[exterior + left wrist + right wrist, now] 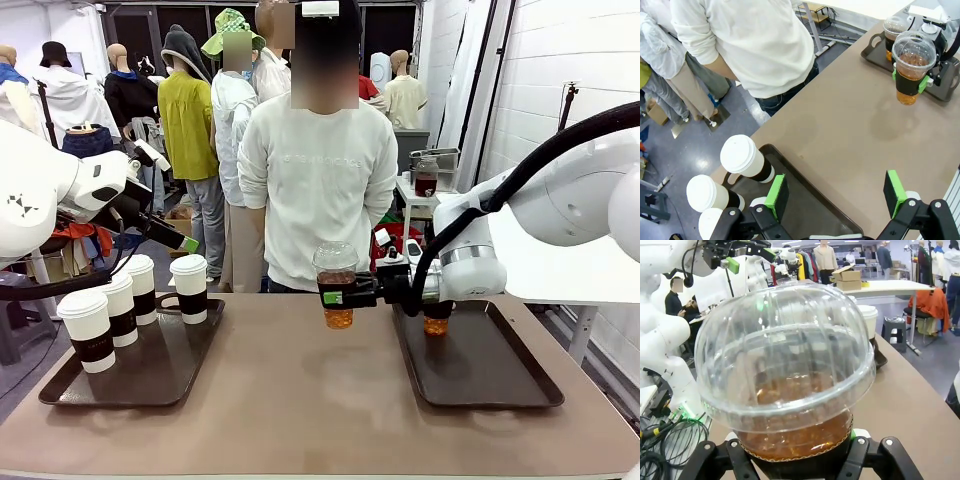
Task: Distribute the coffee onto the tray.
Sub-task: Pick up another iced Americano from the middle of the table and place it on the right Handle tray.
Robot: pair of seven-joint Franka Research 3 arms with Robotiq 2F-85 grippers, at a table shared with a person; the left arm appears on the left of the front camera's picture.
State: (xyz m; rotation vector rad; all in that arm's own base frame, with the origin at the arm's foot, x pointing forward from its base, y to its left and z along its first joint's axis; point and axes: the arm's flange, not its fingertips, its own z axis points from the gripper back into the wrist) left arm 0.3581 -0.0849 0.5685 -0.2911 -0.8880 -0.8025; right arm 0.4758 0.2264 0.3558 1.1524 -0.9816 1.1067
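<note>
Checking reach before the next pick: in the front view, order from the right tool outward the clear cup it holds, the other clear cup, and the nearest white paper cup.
1. Clear dome-lidded plastic cup, in the right tool, mid-table.
2. Second clear cup, right-hand dark tray.
3. White lidded paper cup, left tray's far corner.

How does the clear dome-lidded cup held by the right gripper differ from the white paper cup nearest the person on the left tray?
The held clear cup hangs above the table in the right gripper; the white paper cup stands on the left tray. The clear cup shows its amber-brown drink under a domed lid; the paper cup is opaque, with a flat white lid and dark sleeve. Both are upright and lidded.
</note>
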